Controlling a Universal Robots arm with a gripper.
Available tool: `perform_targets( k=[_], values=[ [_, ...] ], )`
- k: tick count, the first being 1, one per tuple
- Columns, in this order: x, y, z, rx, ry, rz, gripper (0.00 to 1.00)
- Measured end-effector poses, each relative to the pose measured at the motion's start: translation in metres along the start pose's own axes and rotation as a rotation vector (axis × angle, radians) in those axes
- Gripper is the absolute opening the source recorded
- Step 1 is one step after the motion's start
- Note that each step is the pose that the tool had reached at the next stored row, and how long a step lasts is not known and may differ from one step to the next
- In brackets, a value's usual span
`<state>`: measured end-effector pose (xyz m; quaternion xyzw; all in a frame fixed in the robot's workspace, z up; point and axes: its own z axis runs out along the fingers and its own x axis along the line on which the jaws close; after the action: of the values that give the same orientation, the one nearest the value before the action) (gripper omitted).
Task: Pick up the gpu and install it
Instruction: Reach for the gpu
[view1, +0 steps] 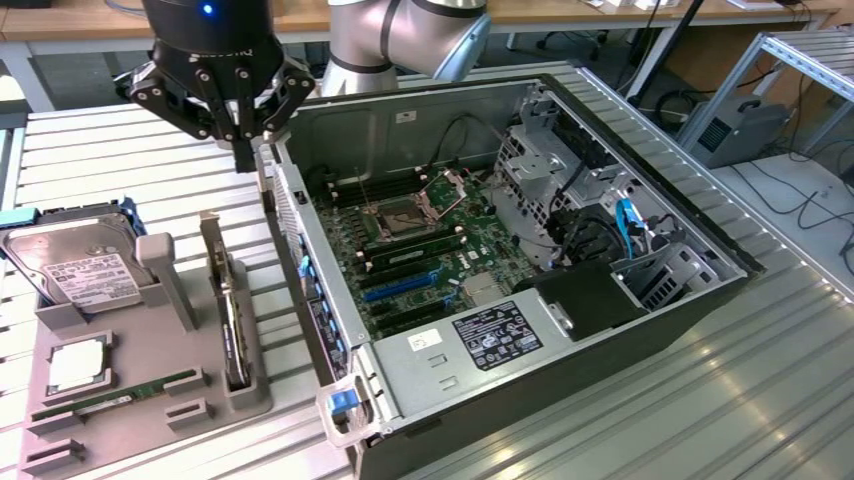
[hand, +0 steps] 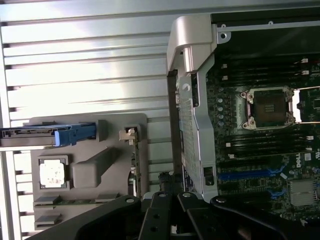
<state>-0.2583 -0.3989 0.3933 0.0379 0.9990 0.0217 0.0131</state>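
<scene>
On the worktop (view1: 134, 140): case (view1: 534, 250) lies open, slots bare.
holder (view1: 147, 345): beside case.
pincer (view1: 244, 150): pressed together, empty, near case corner.
gpu (view1: 230, 310): edge-on in holder, apart from pincer.
grasp: likely best square across thin edge.

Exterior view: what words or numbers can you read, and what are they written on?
No text can be read for sure.
On the hard drive, the white label: print too small.
In the computer case, the black sticker: print too small.
Beside it, a small white sticker: blurred.
On the gripper, grey lettering: blurred.
</scene>
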Motion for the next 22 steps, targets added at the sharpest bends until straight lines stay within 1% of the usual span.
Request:
perform_targets(
  k=[14,22],
  values=[
    [0.0030,-0.0002,-0.0001,0.0000,-0.0001,0.000,0.11],
    [0.0080,-0.0006,-0.0002,0.0000,0.0000,0.000,0.11]
  ],
)
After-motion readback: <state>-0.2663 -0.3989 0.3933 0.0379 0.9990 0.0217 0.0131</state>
